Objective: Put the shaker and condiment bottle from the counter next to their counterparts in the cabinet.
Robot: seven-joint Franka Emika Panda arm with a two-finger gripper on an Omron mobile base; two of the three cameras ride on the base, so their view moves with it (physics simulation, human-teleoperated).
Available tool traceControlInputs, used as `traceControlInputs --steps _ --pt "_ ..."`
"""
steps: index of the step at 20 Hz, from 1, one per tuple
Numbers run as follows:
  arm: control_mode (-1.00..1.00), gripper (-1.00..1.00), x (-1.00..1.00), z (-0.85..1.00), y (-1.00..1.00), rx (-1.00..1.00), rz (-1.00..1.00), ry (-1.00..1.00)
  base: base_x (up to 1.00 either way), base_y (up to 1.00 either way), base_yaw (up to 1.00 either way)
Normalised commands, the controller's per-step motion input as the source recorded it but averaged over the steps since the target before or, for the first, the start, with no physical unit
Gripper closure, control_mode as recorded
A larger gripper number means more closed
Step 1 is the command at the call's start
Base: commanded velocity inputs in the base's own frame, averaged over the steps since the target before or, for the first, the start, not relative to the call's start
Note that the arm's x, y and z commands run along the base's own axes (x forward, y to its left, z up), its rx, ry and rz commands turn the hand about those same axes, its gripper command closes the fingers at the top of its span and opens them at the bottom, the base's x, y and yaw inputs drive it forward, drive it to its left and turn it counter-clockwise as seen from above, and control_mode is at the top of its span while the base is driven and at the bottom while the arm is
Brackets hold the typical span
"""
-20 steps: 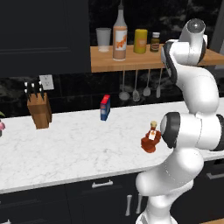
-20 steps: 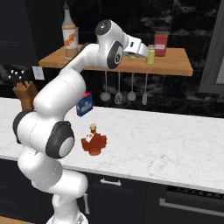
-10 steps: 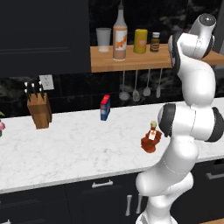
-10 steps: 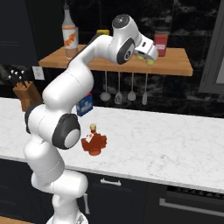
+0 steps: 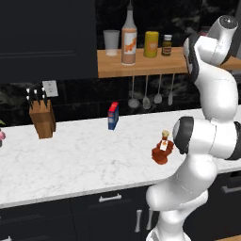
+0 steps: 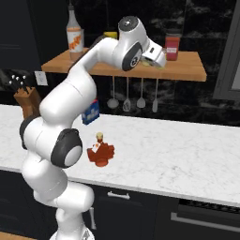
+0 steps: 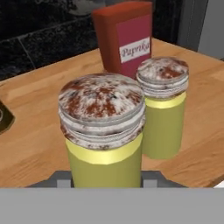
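The white marble surface (image 5: 70, 160) carries a knife block (image 5: 41, 117) near its left back edge, a blue box (image 5: 113, 115) at the back middle, and the reddish-brown condiment bottle (image 5: 162, 149) toward the front. The wooden cabinet shelf (image 5: 141, 63) holds a glass (image 5: 111, 42), a tall pale bottle (image 5: 129, 35), a yellow canister (image 5: 150, 44), a small dark jar (image 5: 167, 45), a paprika box (image 7: 124, 37) and a yellow-green shaker (image 7: 162, 111).

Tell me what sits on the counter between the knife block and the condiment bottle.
In the left base view, a small blue and red box stands between the knife block and the condiment bottle, towards the back wall. The rest of that counter stretch is bare marble.
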Motion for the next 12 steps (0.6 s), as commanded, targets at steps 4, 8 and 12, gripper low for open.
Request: traceControlInputs --steps 4,8,12 --pt "-1.00 1.00 -0.46 -0.33 0.50 -0.07 0.00 -0.13 0.00 0.00 0.00" --pt "-1.00 1.00 -0.47 -0.51 0.56 -0.15 0.00 -0.16 0.00 0.00 0.00" --pt "-1.00 1.00 0.02 -0.58 0.11 -0.13 0.00 -0.15 0.00 0.00 0.00"
